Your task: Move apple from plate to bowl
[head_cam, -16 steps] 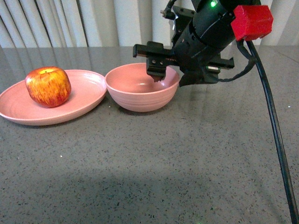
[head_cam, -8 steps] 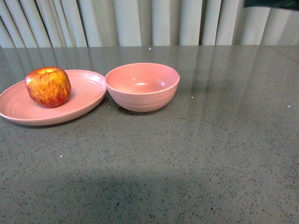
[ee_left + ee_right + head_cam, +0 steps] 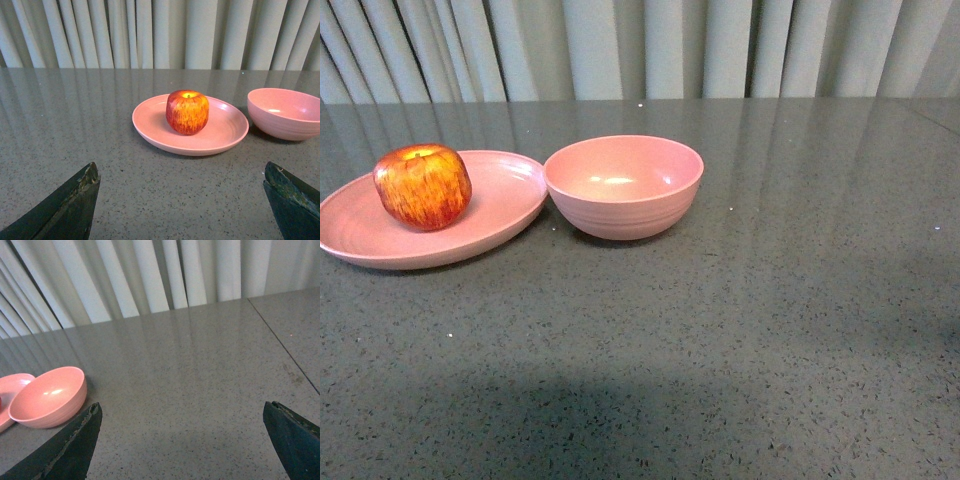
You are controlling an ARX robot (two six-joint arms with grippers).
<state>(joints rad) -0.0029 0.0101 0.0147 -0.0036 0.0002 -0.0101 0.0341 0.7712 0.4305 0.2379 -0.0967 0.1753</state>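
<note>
Your right gripper (image 3: 181, 406) has pulled out of the front view, where a second ago it hung over the bowl (image 3: 623, 190), while the apple (image 3: 422, 186), plate (image 3: 505, 195) and bowl sit just where they were. Nearest you, both grippers are empty with jaws spread wide, the left gripper (image 3: 180, 167) low over the table (image 3: 740, 330) facing the plate and the right one off to the right of the bowl, so by my reading nothing of the task is done. Farther back on the left the apple rests upright on the plate, the bowl just beside it to the right stands empty, and you have the reach, grasp, lift and drop all left.
</note>
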